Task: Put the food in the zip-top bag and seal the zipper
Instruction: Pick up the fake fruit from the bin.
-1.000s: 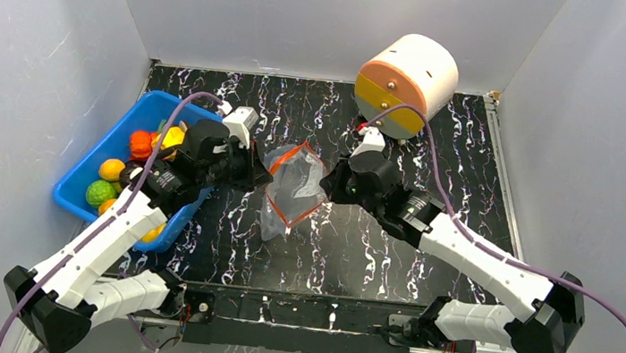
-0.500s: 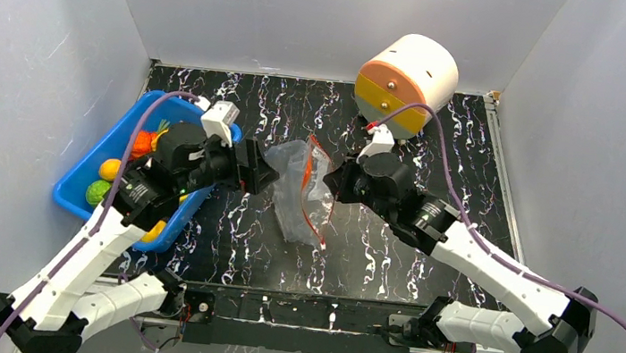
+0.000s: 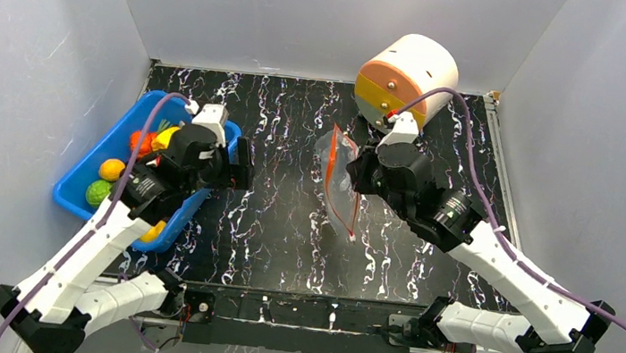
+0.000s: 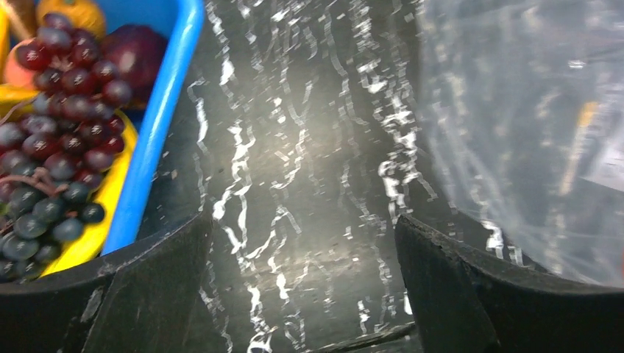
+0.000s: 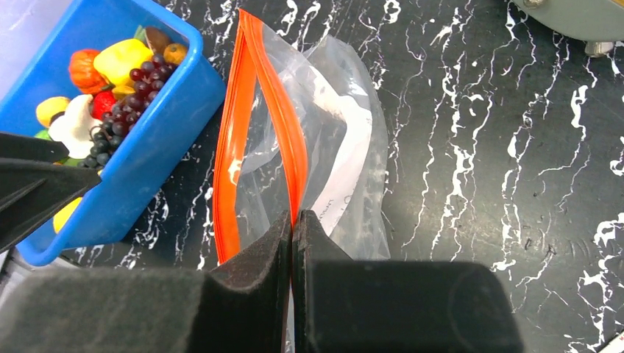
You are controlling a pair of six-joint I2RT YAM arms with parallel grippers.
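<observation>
The zip-top bag (image 3: 339, 189) hangs crumpled from my right gripper (image 3: 356, 175), over the middle of the table. In the right wrist view that gripper (image 5: 293, 217) is shut on one side of the orange-red zipper (image 5: 276, 110), and the bag's mouth (image 5: 243, 140) gapes narrowly. My left gripper (image 3: 243, 168) stands open and empty by the blue bin's right rim, apart from the bag. Bare table shows between its fingers (image 4: 154, 294). The food (image 3: 126, 167) lies in the bin: purple grapes (image 4: 55, 110), yellow, orange, red and white pieces (image 5: 96, 81).
The blue bin (image 3: 80, 175) sits against the left wall. A cream and orange drum (image 3: 407, 80) lies on its side at the back right, just behind the right arm. Grey walls close off three sides of the black marbled table (image 3: 267, 225).
My left gripper let go of the bag's mouth, opened and drew back left toward the bin. My right gripper carried the bag to the right, and its mouth narrowed.
</observation>
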